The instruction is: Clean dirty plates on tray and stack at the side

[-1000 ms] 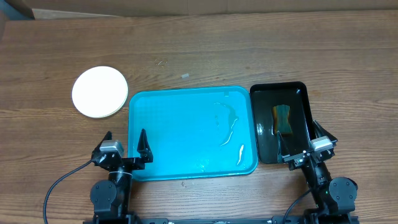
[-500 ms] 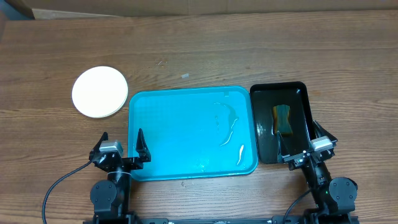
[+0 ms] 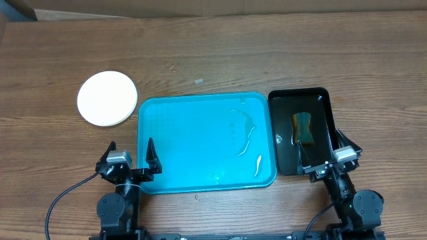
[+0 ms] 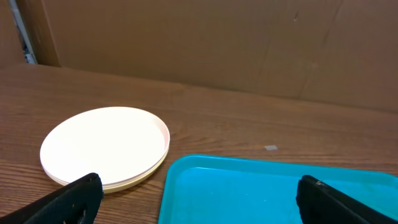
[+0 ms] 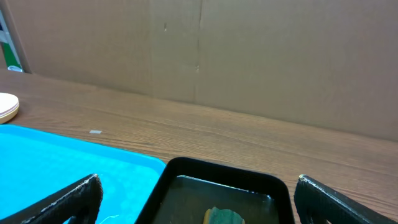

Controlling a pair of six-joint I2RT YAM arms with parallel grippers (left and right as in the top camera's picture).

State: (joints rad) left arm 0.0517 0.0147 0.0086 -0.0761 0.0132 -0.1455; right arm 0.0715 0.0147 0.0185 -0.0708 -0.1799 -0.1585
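The plates (image 3: 107,99) lie stacked on the wood left of the turquoise tray (image 3: 180,143), white on top; the stack also shows in the left wrist view (image 4: 106,146), with a pale yellow-green rim at the bottom. The tray holds no plates, only wet streaks (image 3: 248,143). My left gripper (image 3: 129,159) is open and empty at the tray's front left corner. My right gripper (image 3: 323,151) is open and empty at the near end of the black tray (image 3: 283,130).
The black tray holds water and a yellow-green sponge (image 3: 303,127), also seen in the right wrist view (image 5: 222,217). Cardboard walls (image 4: 205,43) stand behind the table. A small scrap (image 3: 198,81) lies on the wood beyond the turquoise tray.
The left gripper has barely moved. Nothing else has moved.
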